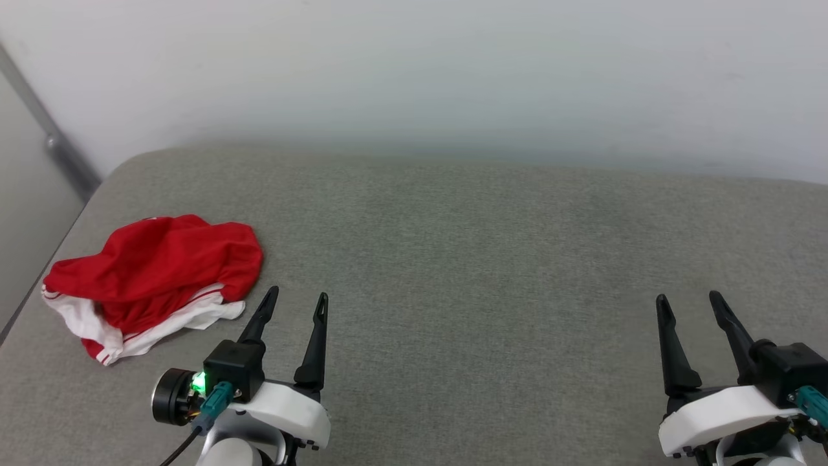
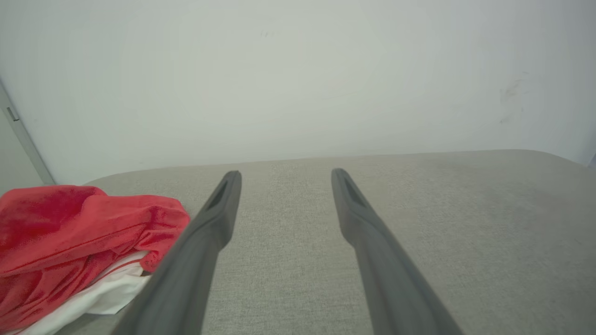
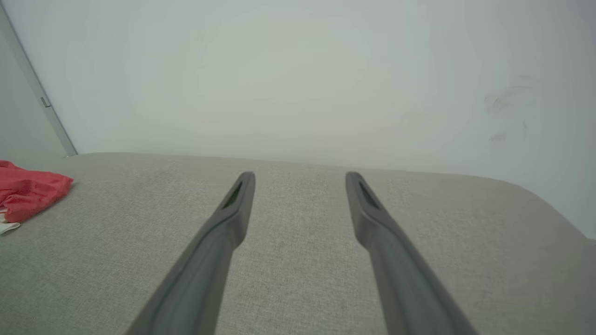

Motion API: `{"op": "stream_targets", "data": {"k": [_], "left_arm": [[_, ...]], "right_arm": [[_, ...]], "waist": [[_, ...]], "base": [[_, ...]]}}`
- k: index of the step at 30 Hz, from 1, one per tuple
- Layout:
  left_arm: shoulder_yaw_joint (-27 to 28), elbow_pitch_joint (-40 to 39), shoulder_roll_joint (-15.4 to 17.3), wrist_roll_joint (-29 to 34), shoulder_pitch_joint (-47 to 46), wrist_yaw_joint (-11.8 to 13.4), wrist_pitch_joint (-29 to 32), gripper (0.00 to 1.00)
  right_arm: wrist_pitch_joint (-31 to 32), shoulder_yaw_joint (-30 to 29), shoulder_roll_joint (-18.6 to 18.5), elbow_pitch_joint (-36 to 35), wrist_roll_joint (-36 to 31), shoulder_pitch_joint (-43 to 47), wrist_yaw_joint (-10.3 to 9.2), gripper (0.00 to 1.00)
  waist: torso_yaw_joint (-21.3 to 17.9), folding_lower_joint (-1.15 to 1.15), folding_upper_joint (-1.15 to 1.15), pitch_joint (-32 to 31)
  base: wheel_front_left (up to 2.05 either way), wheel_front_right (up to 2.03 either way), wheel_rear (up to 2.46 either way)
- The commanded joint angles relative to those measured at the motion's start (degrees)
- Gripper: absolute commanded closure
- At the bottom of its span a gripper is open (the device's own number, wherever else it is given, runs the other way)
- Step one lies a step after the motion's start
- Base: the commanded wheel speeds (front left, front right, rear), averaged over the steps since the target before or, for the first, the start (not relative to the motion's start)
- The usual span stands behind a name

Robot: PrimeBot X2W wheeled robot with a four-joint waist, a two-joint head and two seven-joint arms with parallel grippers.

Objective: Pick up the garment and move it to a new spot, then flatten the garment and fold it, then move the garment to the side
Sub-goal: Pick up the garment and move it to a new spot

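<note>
The garment [image 1: 152, 278] lies crumpled in a red heap with white, red-striped fabric showing underneath, at the left end of the grey cushioned surface [image 1: 453, 259]. My left gripper [image 1: 299, 296] stands open just right of it, fingers pointing away, nothing between them. In the left wrist view the garment [image 2: 70, 237] sits left of the open left gripper [image 2: 285, 175], apart from its fingers. My right gripper [image 1: 689, 299] is open far to the right over bare fabric. The right wrist view has the garment [image 3: 28, 195] at its left edge, far from the open right gripper [image 3: 300, 176].
A pale wall [image 1: 414, 71] rises behind the cushioned surface. A grey metal rail [image 1: 52, 139] runs diagonally at the far left beside the surface's left edge [image 1: 39, 278]. The surface stretches wide between and beyond the two grippers.
</note>
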Motion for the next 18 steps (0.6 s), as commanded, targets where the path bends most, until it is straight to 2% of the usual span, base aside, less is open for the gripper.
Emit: {"op": "stream_targets", "data": {"k": [1, 18], "left_arm": [[0.2, -0.2, -0.2, -0.2, -0.3, 0.3, -0.1, 0.0], [5.3, 0.0, 1.3, -2.4, 0.0, 1.5, -0.1, 0.0]], "right_arm": [[-0.3, 0.3, 0.1, -0.1, -0.4, -0.5, -0.02, 0.0], [-0.2, 4.5, 0.0, -0.6, 0.7, -2.2, -0.02, 0.0]], "waist": [[2.6, 0.0, 0.0, 0.3], [18.3, 0.0, 0.0, 1.3]], "base": [[0.0, 0.0, 0.0], [0.0, 0.0, 0.0]]}}
